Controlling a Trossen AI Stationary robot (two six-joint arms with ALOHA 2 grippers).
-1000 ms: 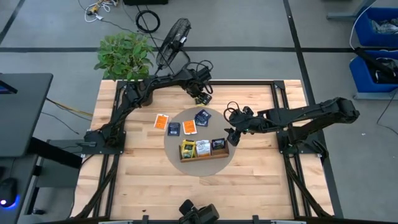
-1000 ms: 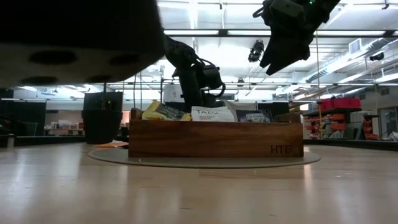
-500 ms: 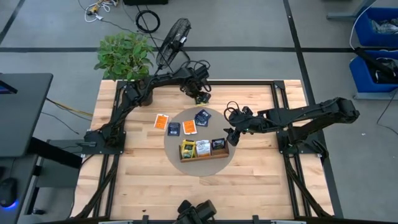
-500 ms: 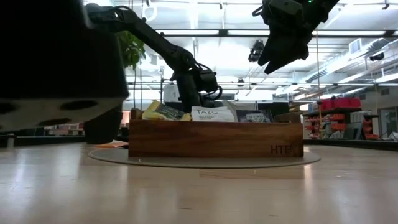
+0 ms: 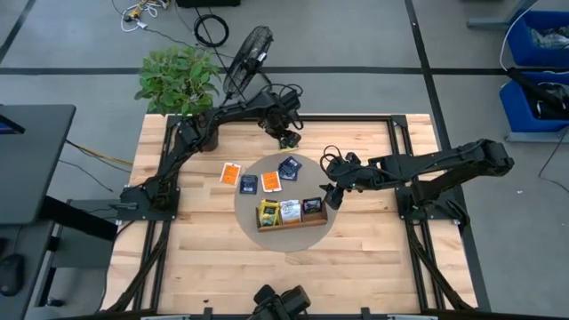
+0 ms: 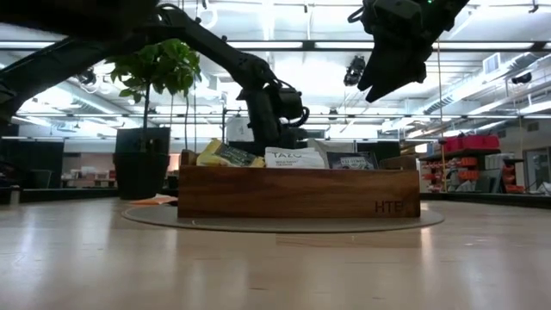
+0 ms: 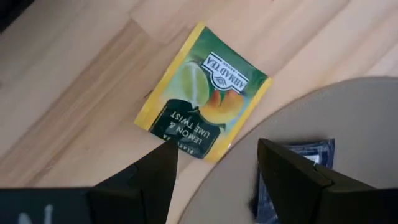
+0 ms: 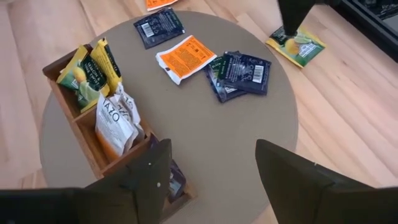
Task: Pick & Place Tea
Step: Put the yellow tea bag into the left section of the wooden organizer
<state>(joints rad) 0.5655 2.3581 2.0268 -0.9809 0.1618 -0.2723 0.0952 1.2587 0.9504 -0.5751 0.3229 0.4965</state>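
- The wooden tray (image 5: 291, 220) is sitting at the near edge of the round grey mat (image 8: 249, 149), already holding part of the tea: yellow packets (image 8: 87, 71) are standing in one end compartment, a white-and-orange packet (image 8: 115, 121) in the middle one, and a dark packet (image 5: 311, 207) in the other end compartment.
- The right gripper (image 5: 331, 194) is hanging in the air just beside the tray's dark-packet end, fingers spread apart and carrying nothing; it appears to be waiting.
- Loose tea is lying flat farther back on the mat: an orange packet (image 8: 186, 57), a dark blue packet (image 8: 160, 27) and two overlapping dark blue packets (image 8: 239, 74). Another orange packet (image 5: 231, 173) is lying off the mat on the bare table (image 5: 204, 258).
- The left gripper (image 5: 286, 138) is working at the far edge of the mat, poised directly over a green-and-yellow lemon-lime packet (image 7: 202, 99) that is lying flat on the wood, just off the mat's rim. Its fingers are parted and empty, one tip overlapping the packet's edge in the wrist view.
- The step in hand looks like the approach to picking this far packet. The next move probably calls for lowering until the fingers straddle a packet edge, then closing firmly; a flat sachet on wood gives little to grab, so it could slide or slip free.
- A potted plant (image 5: 178, 78) is standing at the table's far left corner.
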